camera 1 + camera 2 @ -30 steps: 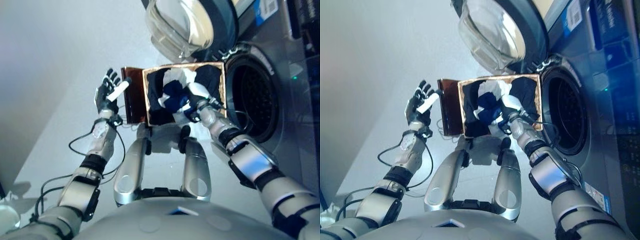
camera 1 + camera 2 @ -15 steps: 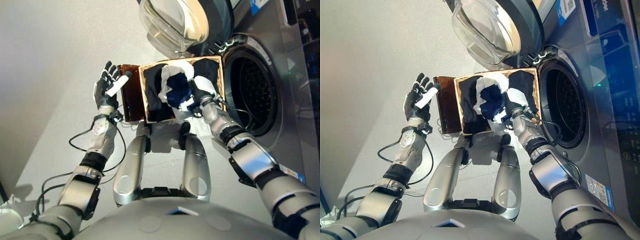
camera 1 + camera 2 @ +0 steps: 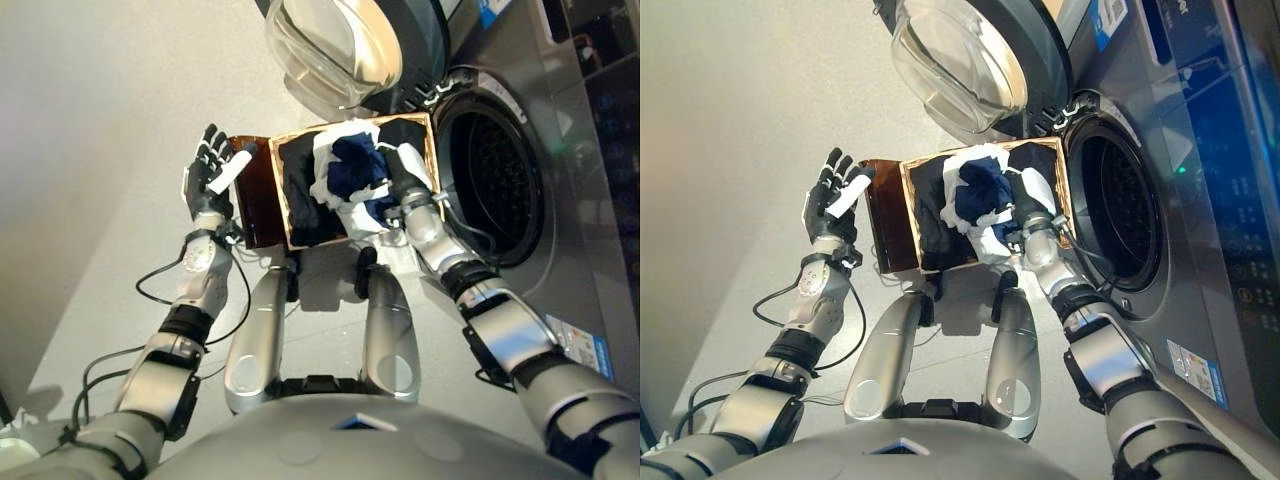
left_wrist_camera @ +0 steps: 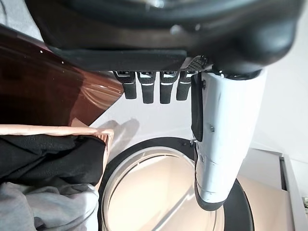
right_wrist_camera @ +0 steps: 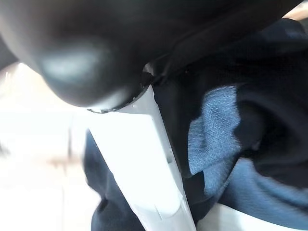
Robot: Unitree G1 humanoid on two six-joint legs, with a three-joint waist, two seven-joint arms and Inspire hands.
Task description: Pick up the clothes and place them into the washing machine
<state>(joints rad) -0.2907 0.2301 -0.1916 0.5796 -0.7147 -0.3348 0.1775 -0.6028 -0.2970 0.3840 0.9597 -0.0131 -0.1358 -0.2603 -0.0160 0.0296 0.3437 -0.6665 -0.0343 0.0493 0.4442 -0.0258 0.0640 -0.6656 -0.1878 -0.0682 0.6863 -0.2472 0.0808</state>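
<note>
- You are looking down at a wooden-rimmed box (image 3: 281, 195) sitting on the floor in front of the washing machine (image 3: 560, 150); it is holding a heap of clothes (image 3: 345, 180), dark blue, black and white pieces tangled together.
- A dark brown panel (image 3: 255, 200) is lying against the box's side nearest your left hand.
- The washing machine's drum opening (image 3: 490, 180) is gaping just beside the box, and its round glass door (image 3: 335, 45) is swung out above the box; the drum is showing only its dark perforated wall.
- Your right hand (image 3: 405, 205) is sitting in the box against the dark blue and white cloth. In the right wrist view, blue and black fabric is lying right against its white-covered thumb (image 5: 144, 168), but you cannot tell whether the fingers are curling round it.
- Your left hand (image 3: 210, 180) is hovering beside the brown panel, fingers spread and straight, holding nothing, well apart from the clothes.
- Stickers are showing on the machine's front, too small to read.
</note>
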